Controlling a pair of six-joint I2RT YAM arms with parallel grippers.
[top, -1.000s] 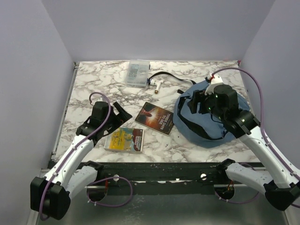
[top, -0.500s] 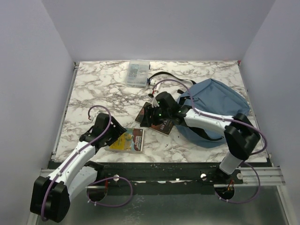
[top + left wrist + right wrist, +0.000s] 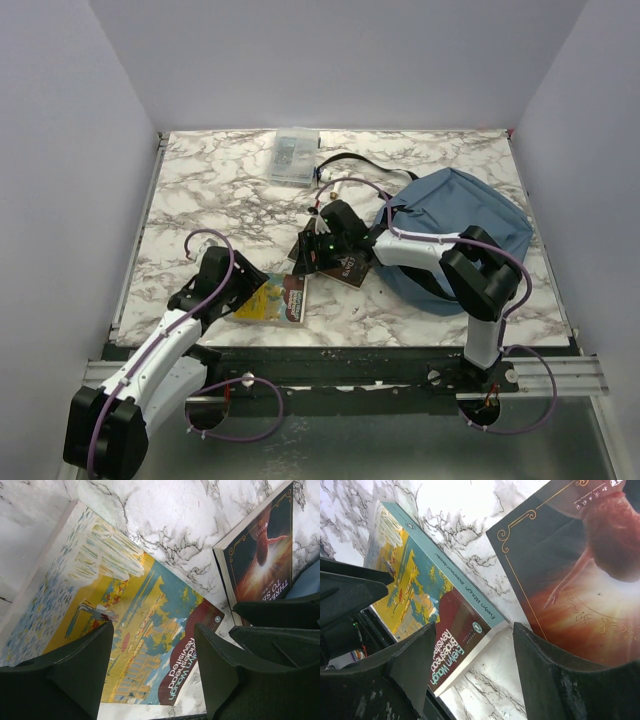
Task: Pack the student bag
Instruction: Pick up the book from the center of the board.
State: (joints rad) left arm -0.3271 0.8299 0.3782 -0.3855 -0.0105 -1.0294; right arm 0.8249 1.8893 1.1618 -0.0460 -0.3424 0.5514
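Note:
The student bag (image 3: pixel 470 225) is a dusty-blue backpack with black straps, lying flat at the right of the table. A yellow-covered paperback (image 3: pixel 277 297) (image 3: pixel 135 625) (image 3: pixel 415 585) lies near the front edge. A dark book with a red glow (image 3: pixel 347 266) (image 3: pixel 260 550) (image 3: pixel 580 580) lies to its right. My left gripper (image 3: pixel 252 290) (image 3: pixel 154 630) hangs open just above the yellow paperback's cover. My right gripper (image 3: pixel 313 252) (image 3: pixel 474 627) is open over the strip of marble between the two books. Neither gripper holds anything.
A clear plastic box (image 3: pixel 293 155) stands at the back of the table (image 3: pixel 200 190), with a black strap (image 3: pixel 350 160) curling beside it. The two grippers are close together, and the right one's fingers (image 3: pixel 280 625) show in the left wrist view.
The right arm swung left from above the bag to the gap between the books. The left gripper sank toward the yellow paperback and its jaws narrowed.

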